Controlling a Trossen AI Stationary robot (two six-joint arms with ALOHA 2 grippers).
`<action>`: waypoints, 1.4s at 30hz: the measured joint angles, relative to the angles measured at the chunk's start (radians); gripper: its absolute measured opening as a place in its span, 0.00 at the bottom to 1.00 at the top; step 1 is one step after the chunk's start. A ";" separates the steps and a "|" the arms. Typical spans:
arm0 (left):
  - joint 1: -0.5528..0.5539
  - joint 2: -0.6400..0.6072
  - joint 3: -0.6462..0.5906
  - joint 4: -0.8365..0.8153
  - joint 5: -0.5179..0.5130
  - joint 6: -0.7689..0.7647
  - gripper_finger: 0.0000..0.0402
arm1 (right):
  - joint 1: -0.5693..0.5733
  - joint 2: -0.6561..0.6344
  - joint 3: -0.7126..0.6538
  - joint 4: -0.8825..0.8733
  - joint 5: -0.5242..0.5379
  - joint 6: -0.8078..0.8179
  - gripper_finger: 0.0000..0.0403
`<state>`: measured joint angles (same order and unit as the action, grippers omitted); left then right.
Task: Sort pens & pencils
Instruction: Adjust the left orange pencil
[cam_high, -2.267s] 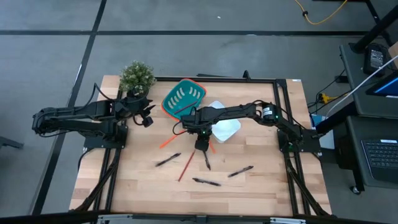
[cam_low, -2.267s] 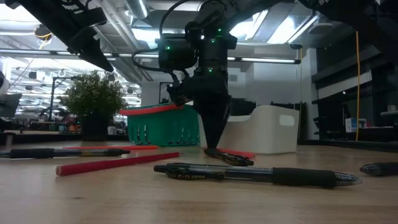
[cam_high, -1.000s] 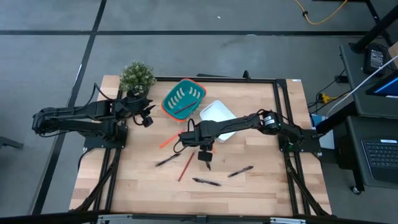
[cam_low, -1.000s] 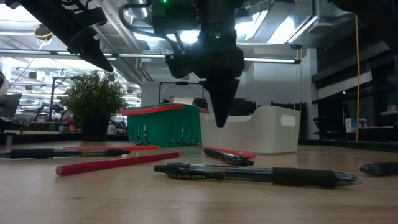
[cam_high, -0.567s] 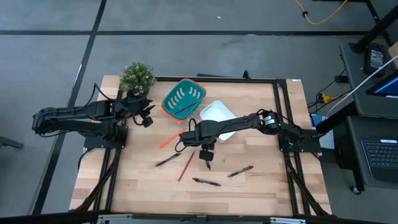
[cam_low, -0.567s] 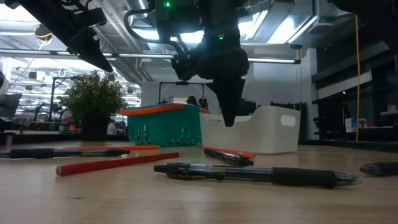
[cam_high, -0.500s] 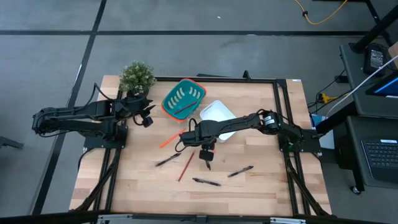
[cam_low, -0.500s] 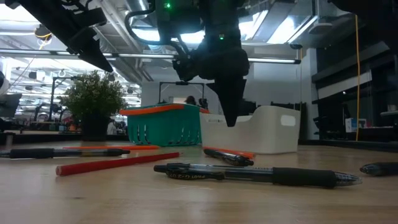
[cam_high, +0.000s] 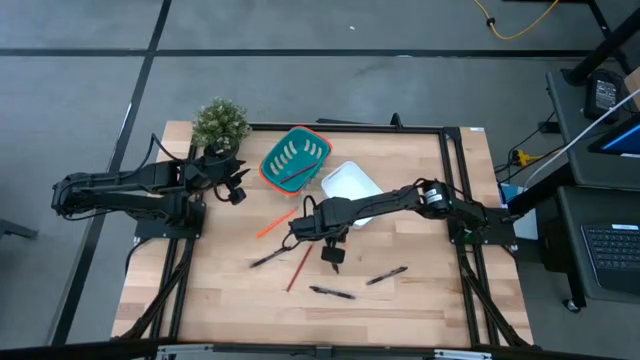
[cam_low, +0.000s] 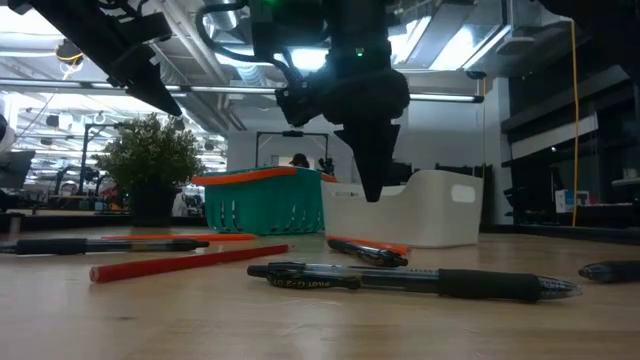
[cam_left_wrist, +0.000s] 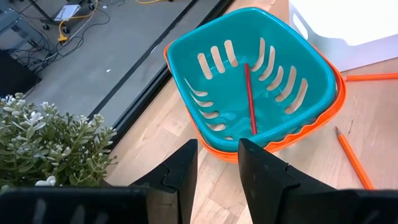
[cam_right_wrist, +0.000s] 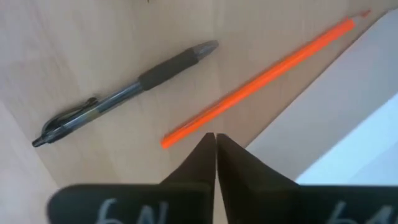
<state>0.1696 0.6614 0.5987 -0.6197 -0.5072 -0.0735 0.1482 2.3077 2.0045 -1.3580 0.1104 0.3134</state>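
My right end effector hovers pinched closed and empty over mid-table above a black pen and an orange pencil beside the white bin (another pencil lies in the teal basket), while my left end effector waits parted near the plant.

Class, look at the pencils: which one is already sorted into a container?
The pencil lying inside the teal basket. It is the only one in a container; the other pencils, such as the orange one and the red one, lie loose on the table.
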 joint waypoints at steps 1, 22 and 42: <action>0.000 0.000 0.000 0.000 0.000 -0.001 0.27 | 0.000 0.000 0.000 -0.004 0.000 0.000 0.02; 0.000 0.000 0.000 -0.001 0.000 -0.002 0.27 | -0.015 0.000 0.000 -0.039 0.003 0.027 0.02; 0.000 0.000 0.000 -0.001 0.003 -0.002 0.27 | -0.019 0.002 -0.082 0.165 0.028 0.188 0.06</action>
<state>0.1699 0.6613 0.5987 -0.6209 -0.5045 -0.0757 0.1289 2.3094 1.9224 -1.1925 0.1387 0.5017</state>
